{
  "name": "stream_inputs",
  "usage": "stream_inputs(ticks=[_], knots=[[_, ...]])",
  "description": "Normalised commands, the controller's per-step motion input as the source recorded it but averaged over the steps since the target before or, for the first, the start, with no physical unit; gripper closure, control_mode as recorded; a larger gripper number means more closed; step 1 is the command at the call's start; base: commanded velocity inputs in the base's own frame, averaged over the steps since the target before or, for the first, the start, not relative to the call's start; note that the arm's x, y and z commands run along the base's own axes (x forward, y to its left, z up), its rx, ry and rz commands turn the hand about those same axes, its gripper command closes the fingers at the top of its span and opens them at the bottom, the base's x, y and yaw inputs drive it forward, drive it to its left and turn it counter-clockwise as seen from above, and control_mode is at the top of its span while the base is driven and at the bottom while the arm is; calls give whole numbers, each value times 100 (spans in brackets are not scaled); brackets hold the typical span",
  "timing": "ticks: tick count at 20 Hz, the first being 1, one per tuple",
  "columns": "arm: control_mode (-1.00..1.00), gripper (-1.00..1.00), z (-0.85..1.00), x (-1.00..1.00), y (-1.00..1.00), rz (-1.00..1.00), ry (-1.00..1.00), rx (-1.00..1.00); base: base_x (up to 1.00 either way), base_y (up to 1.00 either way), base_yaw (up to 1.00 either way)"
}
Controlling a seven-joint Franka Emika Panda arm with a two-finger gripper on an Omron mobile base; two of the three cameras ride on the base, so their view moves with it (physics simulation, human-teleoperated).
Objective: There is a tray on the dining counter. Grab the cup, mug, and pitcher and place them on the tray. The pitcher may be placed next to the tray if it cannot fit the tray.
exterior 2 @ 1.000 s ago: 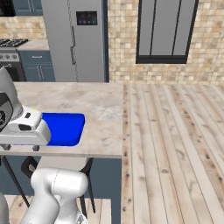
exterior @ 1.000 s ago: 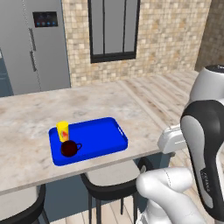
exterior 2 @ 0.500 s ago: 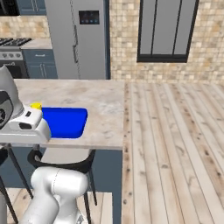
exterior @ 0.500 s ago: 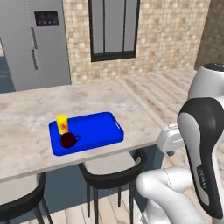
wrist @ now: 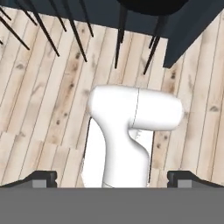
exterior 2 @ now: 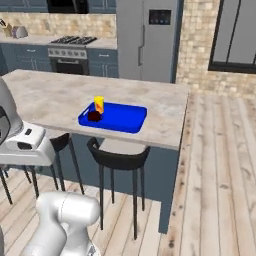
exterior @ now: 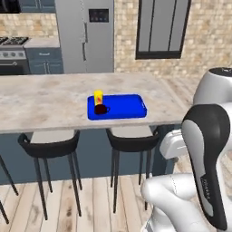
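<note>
In the left base view the table (exterior: 45, 99) is stretching across the picture, and the blue tray (exterior: 124, 106) is lying near its front edge, mostly above the right-hand one of two dark stools (exterior: 47, 145). At the tray's left end the yellow cup (exterior: 98, 96) is standing upright inside the rim, and the dark mug (exterior: 100, 109) is sitting just in front of it, close beside or touching it; the pictures are too small to tell which. The rest of the tray, to the right of the two, is lying bare.

The right base view is showing the same arrangement from the other side: the tray (exterior 2: 120, 117) is sitting on the pale top (exterior 2: 50, 95), with the cup (exterior 2: 99, 104) and mug (exterior 2: 94, 116) together at its left end.

So two of the three placements are looking done. The pitcher is what is left, and I am not finding it on the table in either base view, so I judge it is waiting somewhere else in the kitchen and needs fetching before it goes on the tray or next to it.

In the hand view the hand (wrist: 112, 178) is pointing down at the wooden floor (wrist: 43, 87), with stool legs (wrist: 120, 35) showing at the top. Its two dark fingertips (wrist: 41, 178) are standing as far apart as they go, with nothing between them, so it is holding and touching nothing.
</note>
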Motion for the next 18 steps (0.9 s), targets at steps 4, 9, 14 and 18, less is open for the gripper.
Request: stream_inputs(ticks=[4,9,14,18], knots=[[100,-100,0,0,0,0,0,0,-29,64,72],[100,-100,0,0,0,0,0,0,-2,82,65],[100,-100,0,0,0,0,0,0,0,92,53],[100,-100,0,0,0,0,0,0,39,76,18]])
